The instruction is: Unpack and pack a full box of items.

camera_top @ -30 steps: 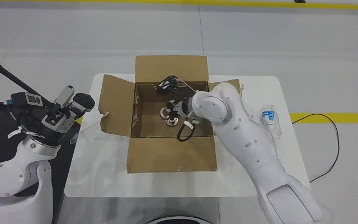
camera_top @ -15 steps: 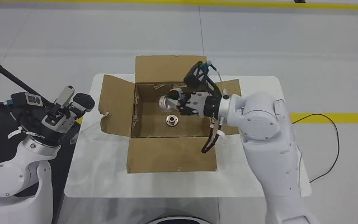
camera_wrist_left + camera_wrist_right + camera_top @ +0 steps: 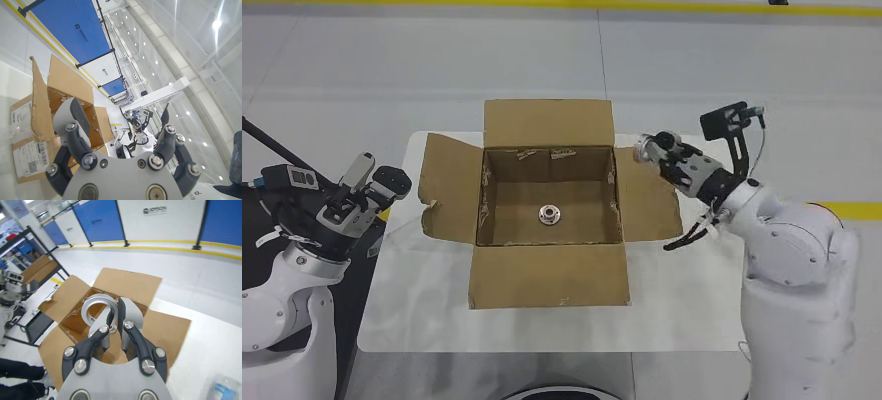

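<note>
A white table (image 3: 422,300) is seen, its right side partly covered by the right arm. On it an open cardboard box (image 3: 547,122) is set, with all 4 flaps folded outward; the inner face of its near wall is hidden from the top view. The left gripper (image 3: 121,105) is placed off the table's left edge, well apart from the box, its jaws spread wide with nothing between them. The right gripper (image 3: 662,152) is placed above the far end of the box's right flap and is clamped on the rim of 1 metal ring (image 3: 99,298), which is thereby kept outside the box; part of the ring's band is covered by the fingers (image 3: 132,313) in the right wrist view. A clear plastic bag (image 3: 225,387) with blue print is cut off at that view's corner and blurred, so its contents cannot be made out. Inside the box 1 small round flanged metal part (image 3: 549,213) is seen lying on the floor near the middle, apart from all 4 walls; in the right wrist view it is half hidden behind the fingers.
</note>
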